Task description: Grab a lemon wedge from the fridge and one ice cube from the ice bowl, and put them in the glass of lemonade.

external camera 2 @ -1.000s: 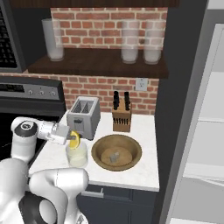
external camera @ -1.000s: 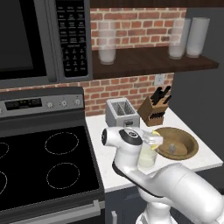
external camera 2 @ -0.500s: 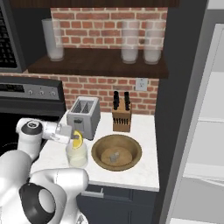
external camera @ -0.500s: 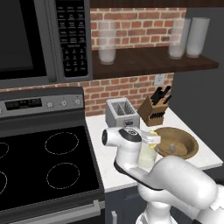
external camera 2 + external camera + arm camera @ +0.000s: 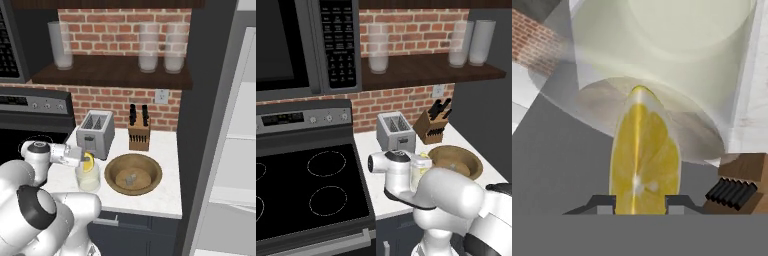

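- The lemon wedge point(image 5: 643, 159) is gripped between the closed jaws of the gripper point(image 5: 640, 204); in the hand view its cut face is seen standing up between the two dark finger tips.
- In the right base view the lemon wedge point(image 5: 88, 162) is held right at the rim of the glass of lemonade point(image 5: 88, 179), at the end of the white hand.
- The glass of lemonade point(image 5: 417, 173) is placed on the white table point(image 5: 162, 192), in front of the toaster point(image 5: 97, 132) and just beside the ice bowl point(image 5: 133, 174).
- In the hand view the glass of lemonade point(image 5: 662, 65) is seen close behind the wedge, with its pale liquid visible.
- Two ice cubes are seen lying in the middle of the ice bowl.
- In the left base view the ice bowl point(image 5: 457, 159) is partly hidden by the white arm.
- A knife block point(image 5: 139, 133) is set against the brick wall behind the bowl, beside the toaster.
- The fridge point(image 5: 235, 125) is seen at the right edge of the right base view, with white shelves showing.
- A black stove top point(image 5: 301, 190) is located to the left of the table, below a microwave point(image 5: 303, 47).
- Tall clear glasses point(image 5: 156, 47) are kept on the dark shelf above.
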### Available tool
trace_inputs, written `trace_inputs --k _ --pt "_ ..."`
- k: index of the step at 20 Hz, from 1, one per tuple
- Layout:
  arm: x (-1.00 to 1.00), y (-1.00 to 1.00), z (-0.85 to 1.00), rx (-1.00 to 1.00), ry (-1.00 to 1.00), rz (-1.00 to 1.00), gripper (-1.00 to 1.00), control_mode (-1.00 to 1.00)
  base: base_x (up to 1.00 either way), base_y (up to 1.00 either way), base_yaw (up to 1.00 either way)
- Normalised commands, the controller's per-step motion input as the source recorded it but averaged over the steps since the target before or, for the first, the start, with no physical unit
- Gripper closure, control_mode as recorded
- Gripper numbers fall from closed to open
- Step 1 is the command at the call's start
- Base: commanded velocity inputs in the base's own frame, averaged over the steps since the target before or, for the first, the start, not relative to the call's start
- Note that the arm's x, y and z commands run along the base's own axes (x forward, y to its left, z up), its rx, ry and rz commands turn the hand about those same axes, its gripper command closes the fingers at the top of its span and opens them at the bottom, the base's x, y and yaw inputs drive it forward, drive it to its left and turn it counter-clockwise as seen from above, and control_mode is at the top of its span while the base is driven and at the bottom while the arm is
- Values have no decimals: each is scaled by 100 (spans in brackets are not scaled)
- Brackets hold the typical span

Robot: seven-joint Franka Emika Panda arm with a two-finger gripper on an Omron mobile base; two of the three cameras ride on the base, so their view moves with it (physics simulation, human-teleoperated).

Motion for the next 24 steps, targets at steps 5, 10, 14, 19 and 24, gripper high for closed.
trace_inputs --k 5,10,14,19,24 --pt "20 0 -16 0 0 0 100 -100 0 0 0" --pt "14 0 -13 0 0 0 100 -100 0 0 0" --pt "-30 0 -2 0 -6 0 -100 -100 0 0 0" --pt "-98 0 59 0 -22 0 -100 -100 0 0 0" --pt "-77 -1 68 0 -21 0 -100 -100 0 0 0"
